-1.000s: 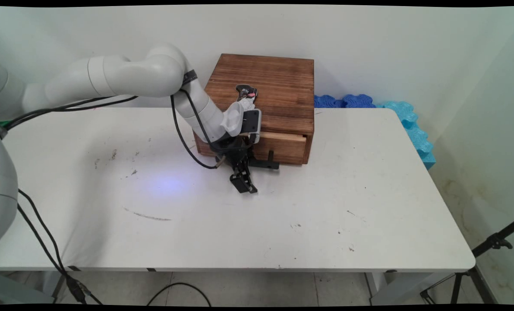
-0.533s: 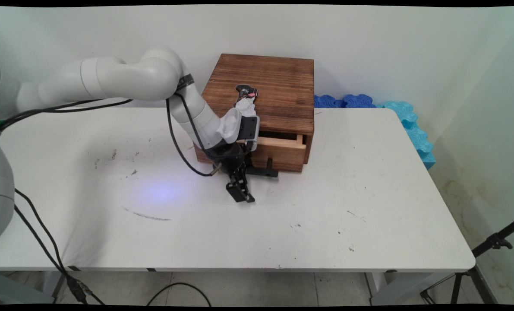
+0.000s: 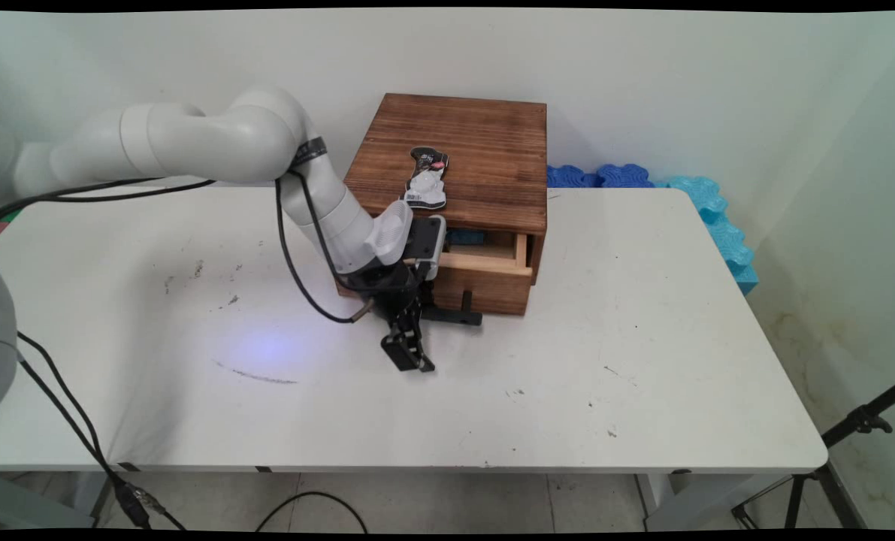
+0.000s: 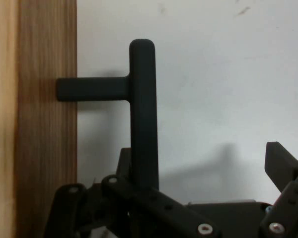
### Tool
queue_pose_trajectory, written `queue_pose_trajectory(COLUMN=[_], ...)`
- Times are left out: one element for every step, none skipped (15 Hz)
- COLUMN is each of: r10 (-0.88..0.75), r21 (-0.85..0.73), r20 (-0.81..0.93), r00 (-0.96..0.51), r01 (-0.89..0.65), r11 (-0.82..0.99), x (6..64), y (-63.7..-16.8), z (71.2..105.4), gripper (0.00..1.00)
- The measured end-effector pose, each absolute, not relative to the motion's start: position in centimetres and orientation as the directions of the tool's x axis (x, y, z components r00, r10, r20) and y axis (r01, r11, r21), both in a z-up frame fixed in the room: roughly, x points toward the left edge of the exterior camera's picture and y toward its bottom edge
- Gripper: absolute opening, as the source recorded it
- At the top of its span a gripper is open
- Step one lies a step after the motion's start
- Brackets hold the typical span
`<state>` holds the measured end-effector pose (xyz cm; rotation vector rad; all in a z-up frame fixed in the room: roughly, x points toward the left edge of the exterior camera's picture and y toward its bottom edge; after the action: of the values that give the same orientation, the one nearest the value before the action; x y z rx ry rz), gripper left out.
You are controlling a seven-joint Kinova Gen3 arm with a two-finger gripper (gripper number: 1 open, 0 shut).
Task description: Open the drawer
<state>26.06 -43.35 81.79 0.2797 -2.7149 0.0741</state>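
1. Table [image 3: 642, 338]: bare white surface from 3 to 9 o'clock of the gripper [image 3: 415, 336]; near edge well apart.
2. Claw released, fingers spread either side of the black handle [image 4: 143, 114]; one finger seems to touch the bar, view poor.
3. Count: one wooden box [image 3: 462, 143], one drawer [image 3: 492, 282], one handle, one black-and-white item [image 3: 426, 180] on the lid, one blue thing [image 3: 464, 238] inside the drawer.
4. Drawer is further out than 0.5 s ago; gripper has shifted toward 7 o'clock.

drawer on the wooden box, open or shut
Partly open. The drawer stands out from the front of the wooden box, with a gap showing its inside. The gripper is at its black handle.
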Motion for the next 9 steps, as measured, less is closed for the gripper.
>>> queue_pose_trajectory(r10=[-0.180, -0.177, -0.171, -0.168, -0.162, -0.156, -0.151, -0.146, -0.141], r21=[-0.008, -0.006, -0.003, -0.001, 0.001, 0.002, 0.003, 0.004, 0.004], r20=[0.403, 0.403, 0.403, 0.402, 0.402, 0.401, 0.400, 0.400, 0.399], r00=[-0.897, -0.898, -0.899, -0.900, -0.901, -0.903, -0.904, -0.905, -0.906], r01=[-0.200, -0.196, -0.189, -0.184, -0.176, -0.169, -0.163, -0.158, -0.153], r11=[0.980, 0.981, 0.982, 0.983, 0.984, 0.986, 0.987, 0.987, 0.988], x=[26.1, 26.1, 26.1, 26.1, 26.1, 26.0, 26.0, 26.0, 25.9], y=[-42.9, -42.7, -42.2, -41.9, -41.4, -40.9, -40.4, -39.9, -39.4], z=[81.9, 81.9, 82.0, 82.1, 82.2, 82.3, 82.4, 82.4, 82.5], gripper=[1.00, 1.00, 1.00, 1.00, 1.00, 1.00, 1.00, 1.00, 1.00])
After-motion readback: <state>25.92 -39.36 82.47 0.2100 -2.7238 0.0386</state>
